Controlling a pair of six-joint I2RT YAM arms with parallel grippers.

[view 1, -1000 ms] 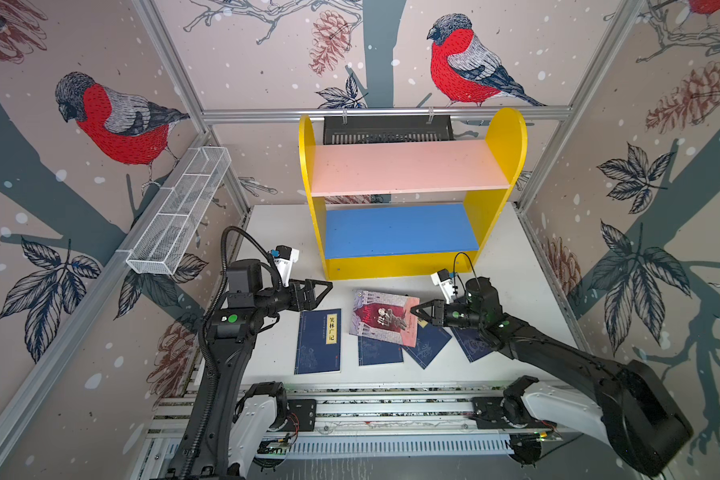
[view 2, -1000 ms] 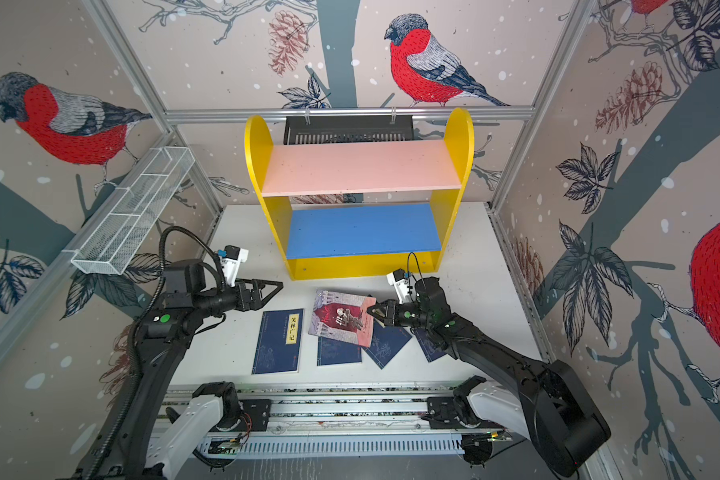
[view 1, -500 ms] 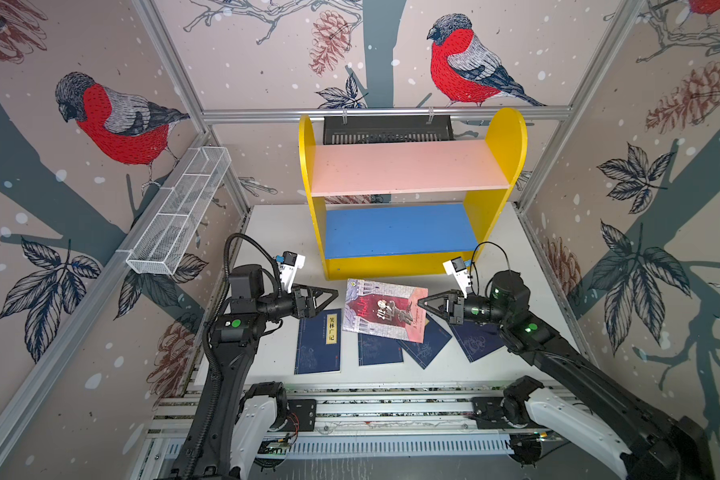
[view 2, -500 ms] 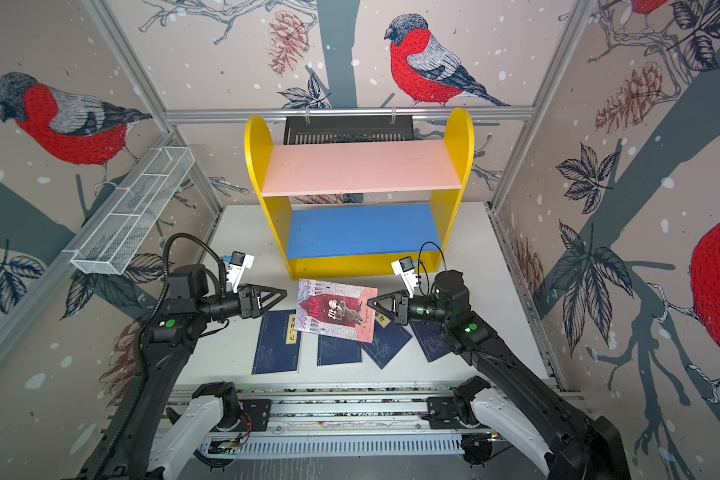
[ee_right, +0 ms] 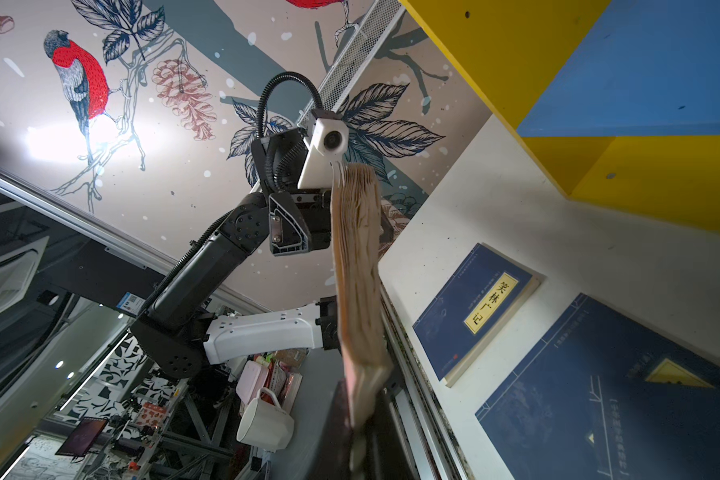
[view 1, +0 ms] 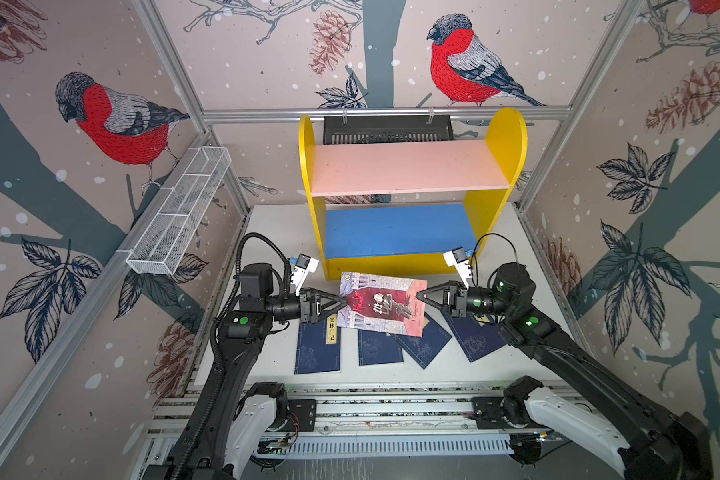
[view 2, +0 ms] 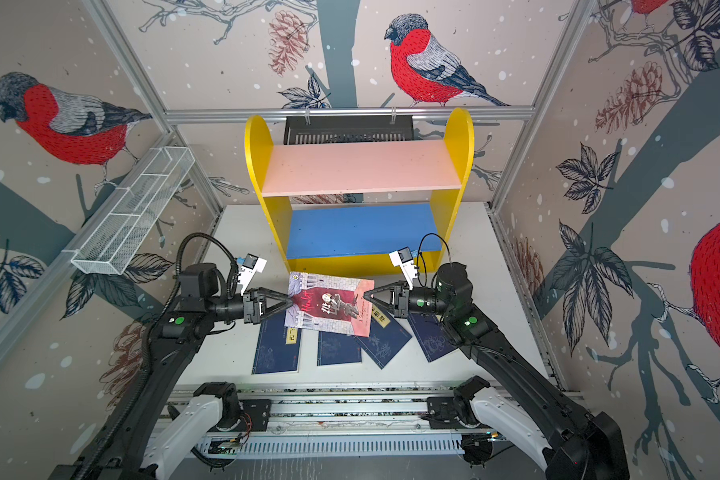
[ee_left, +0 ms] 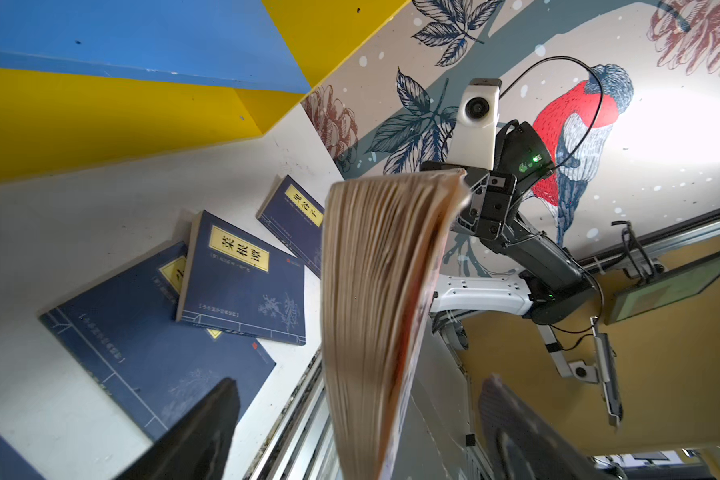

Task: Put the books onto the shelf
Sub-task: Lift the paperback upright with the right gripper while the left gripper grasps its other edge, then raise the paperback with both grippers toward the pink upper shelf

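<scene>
In both top views the left gripper (view 1: pixel 342 301) sits at the 9 o'clock edge of the illustrated book (view 1: pixel 381 303). The left wrist view shows its jaws apart on either side of the page block, not touching it. At the illustrated book's 7 o'clock, the first navy book (view 1: pixel 317 351) lies flat on the table (view 1: pixel 275 226); its yellow label reads 笑林广记. The illustrated book hangs above the table, with the shelf (view 1: pixel 391 264) at its 12 o'clock. Its script title is too small to read surely. It hides the top of the second navy book (view 1: pixel 379 352). The third navy book (ee_left: pixel 242 274) reads 菜根谭, and the fourth navy book (ee_left: pixel 296 216) seems to read 鬼谷子. The right gripper (view 1: pixel 417 296) is clamped on the illustrated book's 3 o'clock edge.
</scene>
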